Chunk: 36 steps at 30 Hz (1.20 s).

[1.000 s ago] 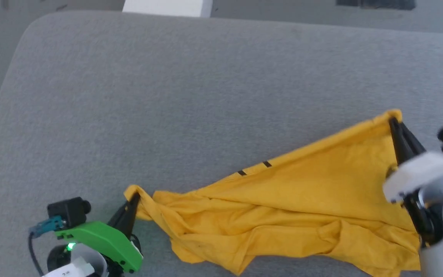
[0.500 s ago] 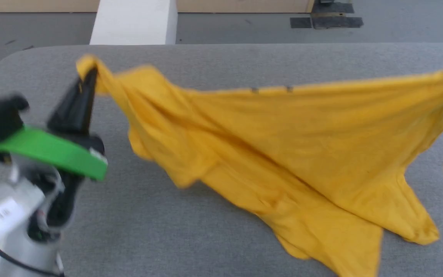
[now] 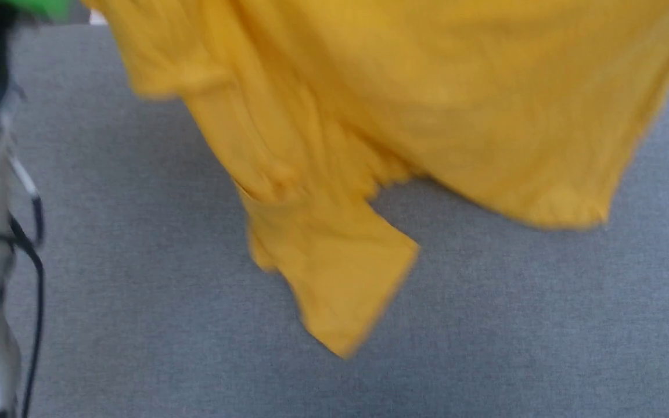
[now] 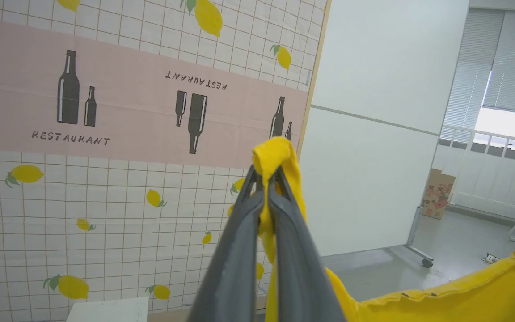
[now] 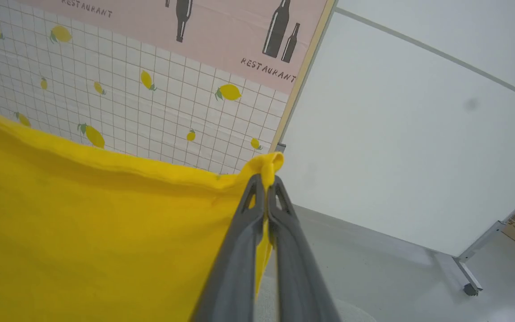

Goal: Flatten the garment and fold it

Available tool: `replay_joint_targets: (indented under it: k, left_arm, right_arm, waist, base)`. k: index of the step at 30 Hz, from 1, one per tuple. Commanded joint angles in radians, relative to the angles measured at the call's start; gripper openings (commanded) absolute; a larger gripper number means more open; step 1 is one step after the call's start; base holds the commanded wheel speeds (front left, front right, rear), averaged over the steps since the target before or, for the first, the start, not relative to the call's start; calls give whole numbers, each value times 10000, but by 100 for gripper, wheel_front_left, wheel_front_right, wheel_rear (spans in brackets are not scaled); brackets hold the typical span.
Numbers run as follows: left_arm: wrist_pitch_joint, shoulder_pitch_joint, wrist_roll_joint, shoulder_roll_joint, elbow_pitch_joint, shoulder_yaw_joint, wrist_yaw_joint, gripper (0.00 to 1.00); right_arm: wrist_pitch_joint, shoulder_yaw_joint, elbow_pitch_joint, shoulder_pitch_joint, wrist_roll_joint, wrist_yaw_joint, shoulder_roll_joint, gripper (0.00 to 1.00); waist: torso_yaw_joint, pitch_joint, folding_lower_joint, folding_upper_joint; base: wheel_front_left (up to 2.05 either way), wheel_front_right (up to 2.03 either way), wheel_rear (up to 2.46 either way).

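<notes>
From my head, the shirt point(image 3: 404, 104) hangs in the air over the gray worktop point(image 3: 514, 325). I should pull its corners apart so it lands flat.

At my left wrist, my left hand point(image 4: 266, 175) is pinched tight on one corner.

At my right wrist, my right hand point(image 5: 266, 182) is pinched tight on the other corner.

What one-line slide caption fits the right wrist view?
Right gripper shut on a bunched end of the yellow garment, its upper edge stretched out before a lemon-patterned wall.
</notes>
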Motion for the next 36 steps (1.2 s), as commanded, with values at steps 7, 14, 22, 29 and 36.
replay_joint_targets:
  k: [7,14,22,29,36]
  left_arm:
    - [-220,-3407,494,-172,1420,222,259,0]
    - [-1348,-6161,1313,-156,2658,451,401,0]
    - [-2881,-7605,1521,-340,3384,557,-118,0]
    - [-2612,-5773,1225,15,4441,207,-833,0]
    - [-1817,-2625,1049,699,5025,-593,-1268,0]
  right_arm:
    - [-118,435,1570,-3153,-820,-15,323,0]
    - [-1179,184,3332,-5756,-2129,-15,1181,0]
    - [-3039,-721,4501,-7203,-3290,-15,1827,0]
    - [-3606,-329,5372,-5891,-2991,-15,1818,0]
    - [-3866,392,5738,-3585,-2103,-15,1739,0]
  waist:
    - [-433,1948,-1,0]
    - [-740,3005,-1,0]
    - [-674,3573,-1,0]
    - [-415,3496,-1,0]
    - [-238,2817,-1,0]
  base:
    - [0,0,0]
    - [0,0,0]
    - [0,0,0]
    - [0,0,0]
    - [0,0,0]
